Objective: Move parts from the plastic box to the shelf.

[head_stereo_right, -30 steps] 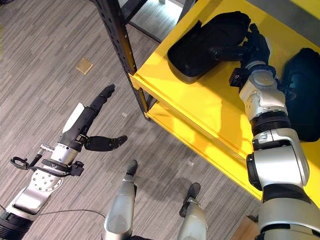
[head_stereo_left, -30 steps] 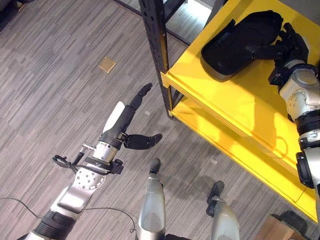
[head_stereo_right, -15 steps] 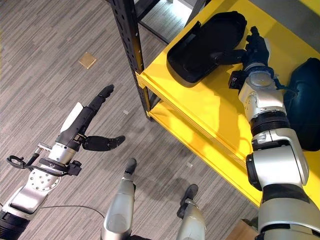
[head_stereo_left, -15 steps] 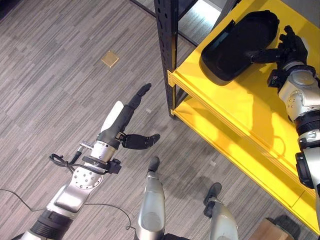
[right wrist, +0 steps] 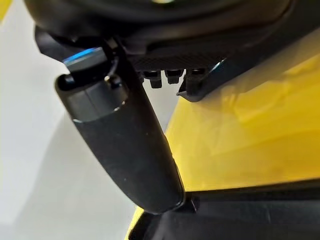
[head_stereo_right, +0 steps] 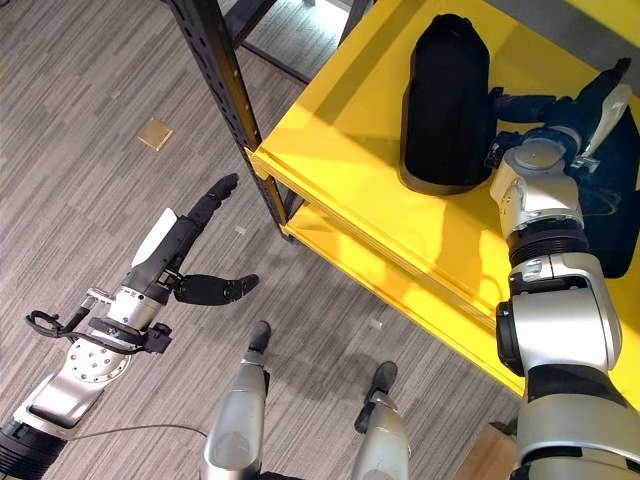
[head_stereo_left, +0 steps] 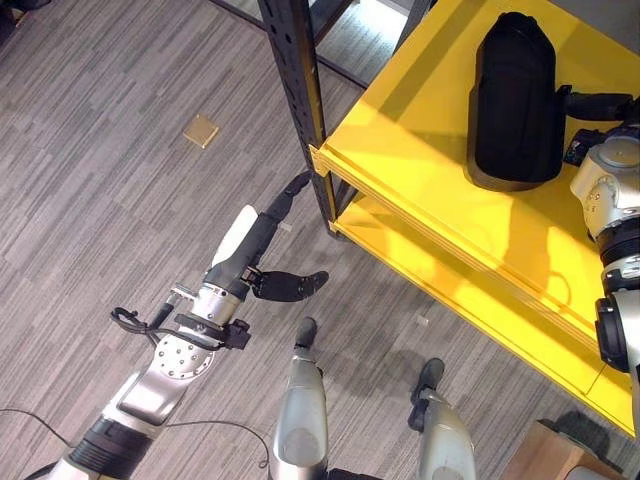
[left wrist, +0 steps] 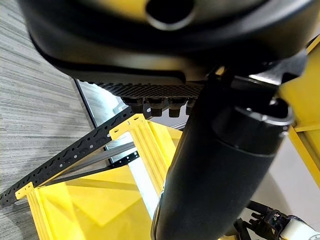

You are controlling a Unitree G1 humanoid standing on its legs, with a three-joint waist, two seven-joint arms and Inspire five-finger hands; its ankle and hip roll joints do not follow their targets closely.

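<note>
A long black moulded part (head_stereo_left: pixel 515 100) rests on the top board of the yellow shelf (head_stereo_left: pixel 420 160), its length pointing away from me. My right hand (head_stereo_right: pixel 560 103) lies just right of it, open, with its thumb reaching to the part's side. The right wrist view has that hand's thumb (right wrist: pixel 125 135) over the yellow board with a black part (right wrist: pixel 240 220) beyond it. A second dark part (head_stereo_right: pixel 625 175) lies on the shelf behind my right arm. My left hand (head_stereo_left: pixel 252 240) hangs open above the floor, left of the shelf, holding nothing.
The shelf's black upright post (head_stereo_left: pixel 295 90) stands at its near left corner. A lower yellow board (head_stereo_left: pixel 470 300) sits beneath the top one. A small tan square (head_stereo_left: pixel 201 130) lies on the grey floor. A cardboard box corner (head_stereo_left: pixel 555 460) shows at bottom right.
The black part has swung round from lying slantwise to pointing away from me. My right hand's fingers have left it and moved right. The view has also shifted.
</note>
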